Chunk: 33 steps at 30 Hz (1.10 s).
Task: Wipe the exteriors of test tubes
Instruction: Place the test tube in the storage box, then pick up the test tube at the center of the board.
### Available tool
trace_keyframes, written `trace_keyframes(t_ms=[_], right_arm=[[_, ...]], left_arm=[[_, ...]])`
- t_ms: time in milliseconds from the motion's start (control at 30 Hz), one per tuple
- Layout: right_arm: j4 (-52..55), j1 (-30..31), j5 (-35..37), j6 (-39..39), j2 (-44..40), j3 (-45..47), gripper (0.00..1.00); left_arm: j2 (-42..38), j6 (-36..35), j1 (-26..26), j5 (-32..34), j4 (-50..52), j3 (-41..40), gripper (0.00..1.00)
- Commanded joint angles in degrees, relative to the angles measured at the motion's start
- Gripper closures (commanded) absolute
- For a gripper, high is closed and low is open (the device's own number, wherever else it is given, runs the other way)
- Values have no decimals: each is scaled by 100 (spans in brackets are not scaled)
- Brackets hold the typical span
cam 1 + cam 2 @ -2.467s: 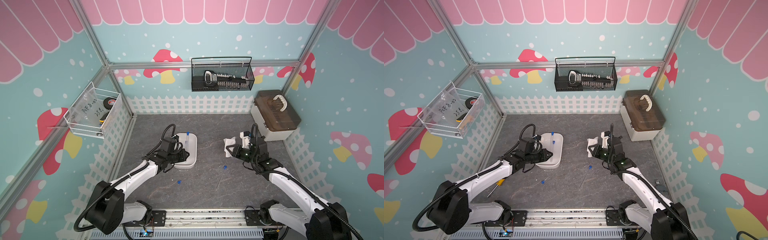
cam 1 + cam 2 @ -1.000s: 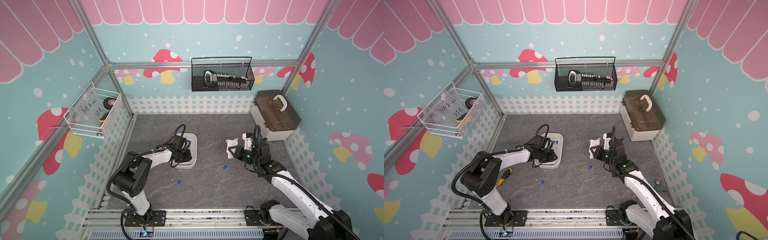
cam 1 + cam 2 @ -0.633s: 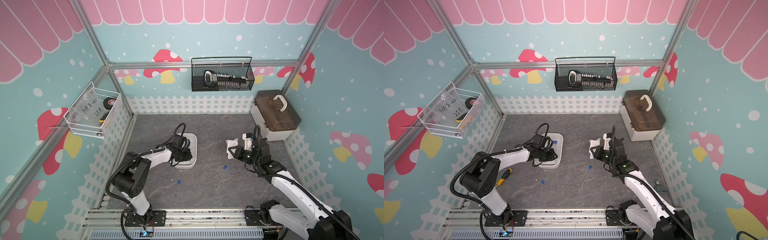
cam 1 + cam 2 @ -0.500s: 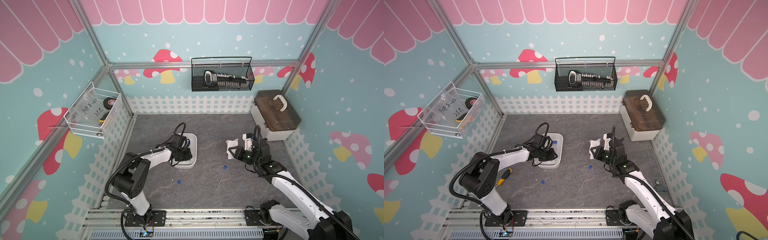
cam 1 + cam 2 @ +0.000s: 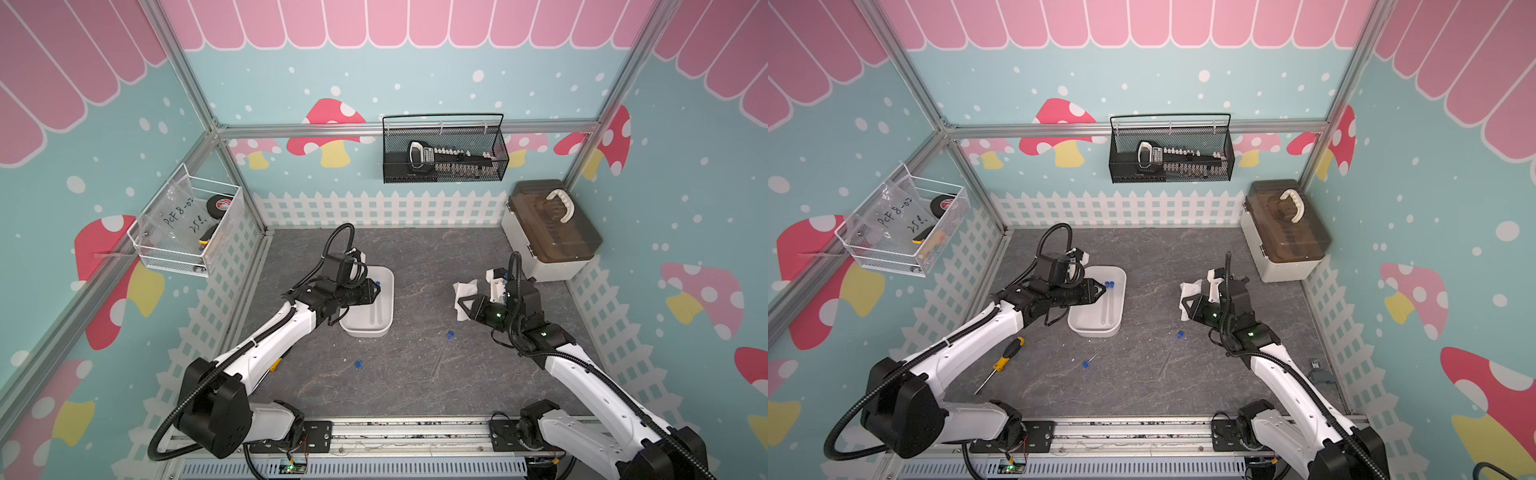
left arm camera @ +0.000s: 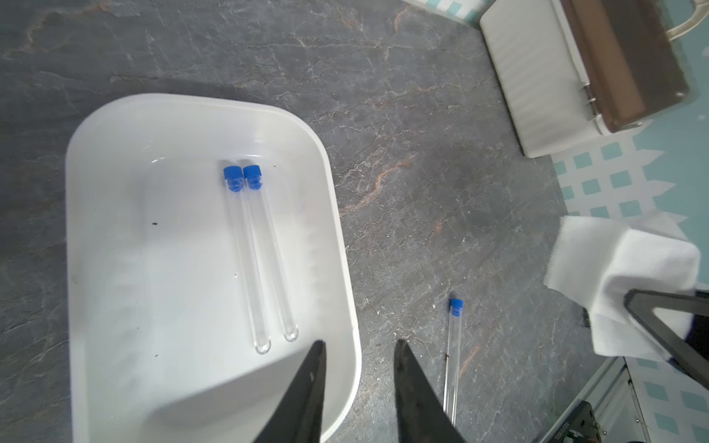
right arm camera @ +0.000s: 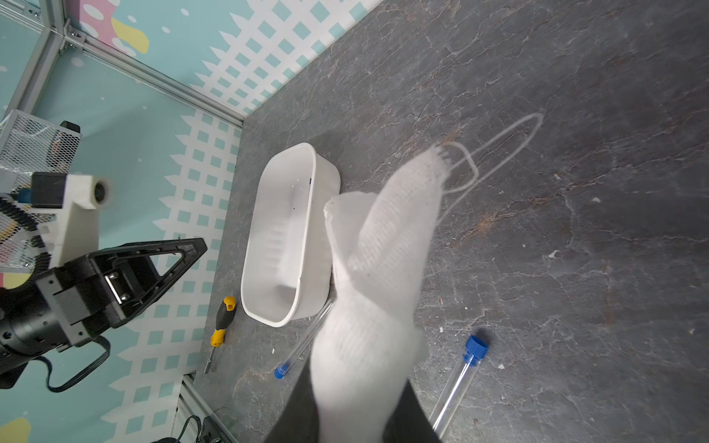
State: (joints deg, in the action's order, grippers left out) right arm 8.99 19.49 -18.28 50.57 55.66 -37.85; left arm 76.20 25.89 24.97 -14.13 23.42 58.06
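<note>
**A:** What has changed in the last second or so?

**B:** The left gripper [image 6: 360, 347] was lower over the white rounded plastic tray [image 6: 337, 214]. Now the arm has lifted, and the gripper hangs just above the tray's left side. Its black jaws are apart with nothing between them, so I read it as a release only just made.

**A:** Where are the test tubes, then?

**B:** Two thin, clear, blue-capped test tubes [image 6: 268, 253] lie side by side on the tray floor. They are touching, with their caps toward the far end. A third tube [image 5: 1170, 353] lies on the grey stone-patterned tabletop [image 5: 1183, 257] near the middle. A fourth tube [image 5: 1098, 353] lies just nearer than the tray. Neither of those two has shifted.

**A:** And the other arm?

**B:** It is unchanged. The right gripper [image 5: 1187, 307] stays clenched on the white square cloth [image 7: 376, 287]. It holds the cloth off the table on the right, well apart from the tray.

**A:** What does that mean for the wiping?

**B:** My guess is that the pair in the tray are finished and the two on the table are still to be done. That would put the job about half way. The left gripper is free, so the likely next step is to fetch one of the loose tubes and carry it to the cloth. They are slim, smooth and round, so they may roll or slip when pinched flat against the table.
</note>
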Motion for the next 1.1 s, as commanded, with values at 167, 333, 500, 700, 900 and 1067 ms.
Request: trace_keyframes(t_ms=[167,333,500,700,900,1067], right_arm=[[231,-32,138,-29,-273,246,80],[328,-49,238,21,-491,438,80],[530,-59,285,84,-779,595,80],[788,-68,403,182,-1265,791,80],[1159,-68,380,121,-1624,870,80],[1277,-68,313,94,-1834,966,80]], left_arm=[[-4,-53,925,57,278,-326,66],[134,222,1738,337,172,-317,66],[401,499,2388,415,-201,-427,66],[1001,738,3070,641,-296,-350,66],[1348,986,3550,865,-468,-357,66],[1604,1067,3742,1138,-456,-324,67]])
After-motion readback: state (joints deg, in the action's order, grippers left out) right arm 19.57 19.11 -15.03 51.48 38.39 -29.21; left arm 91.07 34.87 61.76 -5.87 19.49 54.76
